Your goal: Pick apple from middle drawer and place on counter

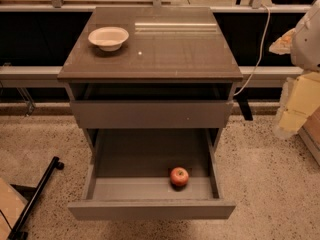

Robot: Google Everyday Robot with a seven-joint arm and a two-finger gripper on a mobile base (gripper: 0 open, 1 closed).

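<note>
Resting inside the wide grey-brown middle drawer (pixel 150 210), pulled fully out, is the small round red apple (pixel 179 176), at 5 o'clock on the drawer floor, near the front wall. White round bowl (pixel 108 37) at 10 o'clock on the glossy dark brown counter (pixel 170 54). White robot arm housing (pixel 307 34) at the 2 o'clock edge; gripper in view just below it, jaws open.

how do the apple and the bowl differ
The apple is red and smaller, and it lies in the open middle drawer. The bowl is white and wider, and it sits on the counter. Both are round. The gripper is in view.
</note>
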